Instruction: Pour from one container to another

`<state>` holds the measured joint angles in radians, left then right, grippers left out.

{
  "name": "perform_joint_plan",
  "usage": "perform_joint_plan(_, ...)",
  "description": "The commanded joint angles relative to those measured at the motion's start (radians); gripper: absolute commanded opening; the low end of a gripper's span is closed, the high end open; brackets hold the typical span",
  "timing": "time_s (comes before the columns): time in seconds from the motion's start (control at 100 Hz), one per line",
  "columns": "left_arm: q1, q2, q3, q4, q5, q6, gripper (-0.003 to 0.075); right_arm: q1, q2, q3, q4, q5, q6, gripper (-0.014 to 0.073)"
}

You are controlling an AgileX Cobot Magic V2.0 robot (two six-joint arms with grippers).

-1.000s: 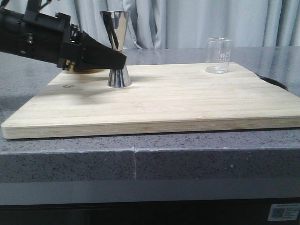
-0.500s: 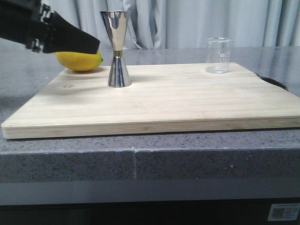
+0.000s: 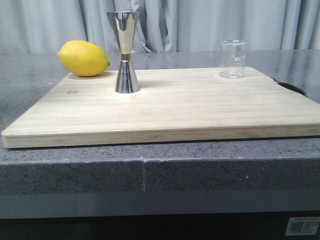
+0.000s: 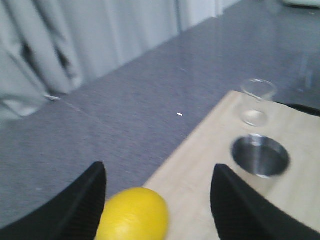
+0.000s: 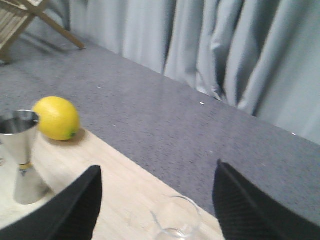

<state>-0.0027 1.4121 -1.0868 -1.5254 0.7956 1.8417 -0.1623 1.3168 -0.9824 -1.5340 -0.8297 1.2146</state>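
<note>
Above the wooden board (image 3: 165,102), both grippers are spread wide and hold nothing: the left gripper (image 4: 157,200) has the lemon (image 4: 132,215) ahead of and below it, the right gripper (image 5: 157,202) the glass beaker (image 5: 176,217). The beaker stands upright at the board's far right corner, well apart from the steel jigger (image 3: 125,52), which stands upright beside the lemon.

A wooden board (image 3: 200,107) lies flat on a grey speckled counter (image 3: 150,172). A yellow lemon (image 3: 83,58) rests at the board's far left corner, partly on the board's edge. Grey curtains (image 3: 200,25) hang behind the counter. A small sticker (image 3: 302,226) shows below the counter front at lower right.
</note>
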Motion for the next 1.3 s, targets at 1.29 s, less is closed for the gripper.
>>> perform_joint_plan(1.29,-0.198,-0.463,0.187,-0.224,-0.959,-0.026,0.0422,0.025,-0.451,0.207,0.051,0.808,0.037,0.0426)
